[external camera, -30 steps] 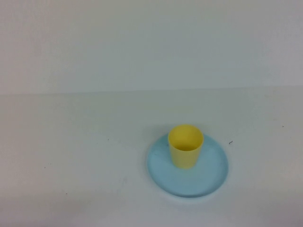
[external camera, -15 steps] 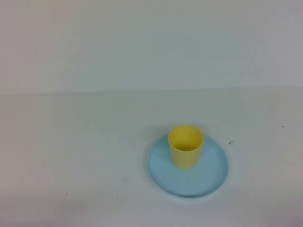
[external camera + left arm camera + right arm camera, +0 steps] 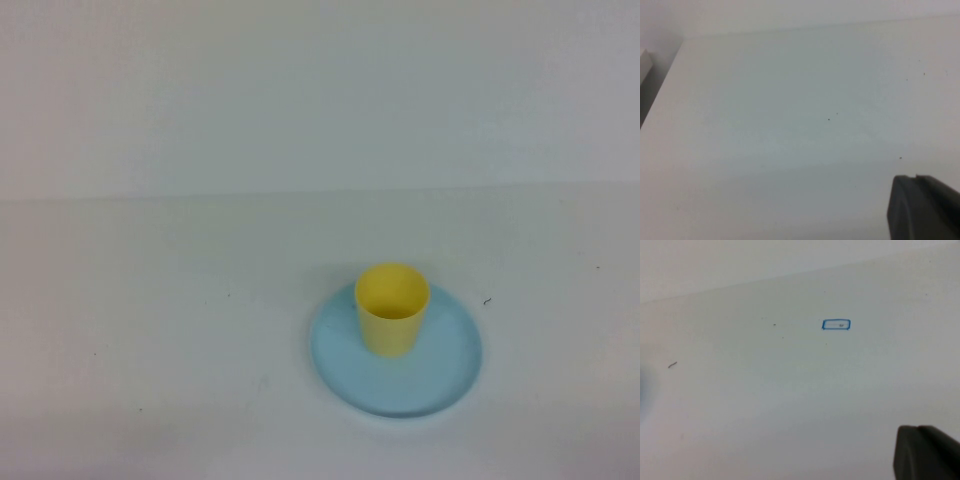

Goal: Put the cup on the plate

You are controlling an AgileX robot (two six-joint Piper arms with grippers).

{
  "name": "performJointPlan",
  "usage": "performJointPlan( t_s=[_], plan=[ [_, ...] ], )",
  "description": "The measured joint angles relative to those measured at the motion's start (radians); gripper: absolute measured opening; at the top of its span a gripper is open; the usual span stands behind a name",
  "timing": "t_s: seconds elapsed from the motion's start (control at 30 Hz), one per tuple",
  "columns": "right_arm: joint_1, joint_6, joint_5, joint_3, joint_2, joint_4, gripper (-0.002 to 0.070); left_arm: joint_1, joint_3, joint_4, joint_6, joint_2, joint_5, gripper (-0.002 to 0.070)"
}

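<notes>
While we look down from the raised camera, a wide white counter (image 3: 150, 330) fills the scene, meeting a pale wall behind it. Neither of our arms reaches into this view.

Next in size is the plate (image 3: 440, 375), round and light blue with a shallow raised rim, lying flat on the counter toward our right and near the front edge.

On it stands the cup (image 3: 392, 308), small, plain yellow, without a handle and tapering slightly toward its base. It is upright, mouth open to the ceiling, resting inside the rim on the plate's far half rather than dead centre. Nothing touches it. We judge the task done: the cup sits on the plate and stands steady by itself, its base well inside the rim, so it seems unlikely to slip off.

Our left gripper (image 3: 925, 207) shows only as a dark corner in its own wrist camera, above bare counter, away from the cup and plate. Our right gripper (image 3: 927, 452) appears the same way, over a stretch of counter marked with a small blue rectangle (image 3: 836, 324). For both, the jaws are fully shut on nothing. We take both arms to be drawn back because no work remains.
</notes>
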Motion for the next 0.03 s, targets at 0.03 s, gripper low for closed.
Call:
performJointPlan(
  t_s=[0.03],
  plan=[
    [0.000,0.000,0.000,0.000,0.000,0.000,0.0001,0.000,0.000,0.000,0.000,0.000,0.000,0.0000]
  ],
)
